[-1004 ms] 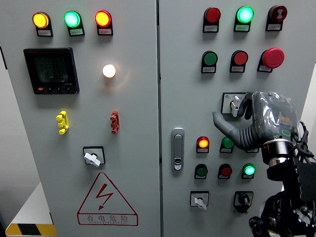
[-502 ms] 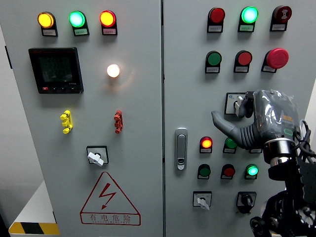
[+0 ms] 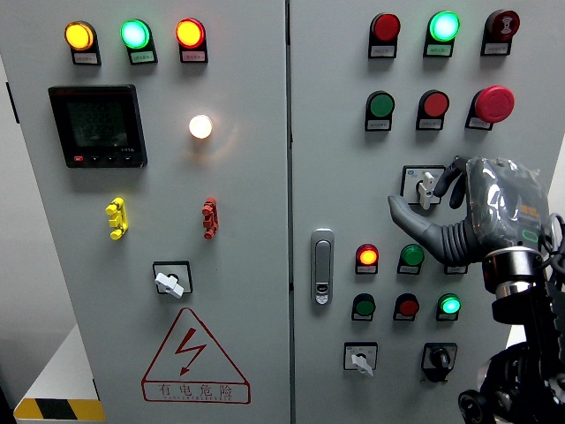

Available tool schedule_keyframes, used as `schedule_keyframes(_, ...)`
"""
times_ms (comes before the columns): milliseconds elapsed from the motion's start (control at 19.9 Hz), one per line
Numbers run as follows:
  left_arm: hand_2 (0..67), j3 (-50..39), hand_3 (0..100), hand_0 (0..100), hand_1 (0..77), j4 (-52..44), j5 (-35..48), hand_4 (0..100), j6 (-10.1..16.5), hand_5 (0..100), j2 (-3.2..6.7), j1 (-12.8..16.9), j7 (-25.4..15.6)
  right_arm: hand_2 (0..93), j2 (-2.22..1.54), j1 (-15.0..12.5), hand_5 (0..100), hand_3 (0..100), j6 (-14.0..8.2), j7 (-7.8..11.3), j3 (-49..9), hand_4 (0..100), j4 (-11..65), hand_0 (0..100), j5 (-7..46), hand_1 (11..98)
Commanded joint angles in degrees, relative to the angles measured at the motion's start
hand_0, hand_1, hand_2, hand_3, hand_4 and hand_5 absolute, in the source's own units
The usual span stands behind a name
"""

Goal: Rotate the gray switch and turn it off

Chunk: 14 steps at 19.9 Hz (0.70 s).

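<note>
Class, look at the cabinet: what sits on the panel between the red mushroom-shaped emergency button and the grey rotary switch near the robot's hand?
In the head view, only bare grey panel separates the red mushroom button from the grey rotary switch; the right hand reaches the switch from below-right.

light: bright, even | glow: white lamp (image 3: pixel 200 126) halo on panel (image 3: pixel 247 221), ten o'clock | shadows: faint | focus: sharp | glare: sheen on right hand (image 3: pixel 481 216), three o'clock
</note>
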<state>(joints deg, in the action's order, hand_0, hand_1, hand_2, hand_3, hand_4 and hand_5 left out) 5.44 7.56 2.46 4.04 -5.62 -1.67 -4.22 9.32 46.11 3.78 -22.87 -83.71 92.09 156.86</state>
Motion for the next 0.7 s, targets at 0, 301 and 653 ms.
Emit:
schedule_keyframes(0, 13.3, 0.01, 19, 88, 0.0, 0.0, 0.0, 8, 0.0, 11, 0.0, 0.0, 0.0, 53.7, 0.0, -1.37, 90, 84, 0.44, 0.11, -0.14, 93, 1.77, 0, 0.02, 36.8)
schedule_keyframes(301, 13.3, 0.01, 19, 88, 0.0, 0.0, 0.0, 8, 0.0, 11, 0.0, 0.0, 0.0, 54.3, -0.09, -3.4, 90, 85, 0.53, 0.37, -0.4, 88, 5.64, 0, 0.37, 36.7)
schedule_keyframes(653, 13.3, 0.01, 19, 88, 0.0, 0.0, 0.0, 8, 0.0, 11, 0.09, 0.0, 0.0, 55.0, -0.09, -4.98, 88, 85, 0.71, 0.46, -0.66, 74, 8.72, 0, 1.25, 36.4)
